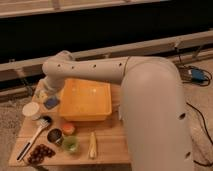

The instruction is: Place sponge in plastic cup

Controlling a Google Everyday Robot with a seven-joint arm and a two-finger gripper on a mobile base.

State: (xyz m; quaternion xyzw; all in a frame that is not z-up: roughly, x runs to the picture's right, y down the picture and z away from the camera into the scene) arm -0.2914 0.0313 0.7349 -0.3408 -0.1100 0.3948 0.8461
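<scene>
The blue-grey sponge point(51, 103) hangs at the end of my arm, just left of the yellow bin. My gripper point(49, 97) is at the table's left side and is shut on the sponge, holding it well above the table. The white plastic cup point(31, 110) stands upright at the table's left edge, just left of and slightly below the sponge. The sponge is beside the cup, not over its opening. My fingers are mostly hidden by the arm and the sponge.
A large yellow bin point(86, 100) fills the middle of the wooden table point(107, 150). In front stand an orange cup point(68, 129), a green cup point(71, 145) and a dark can point(54, 136). A white-handled brush point(34, 134), grapes point(40, 152) and a pale long item point(92, 145) lie near the front edge.
</scene>
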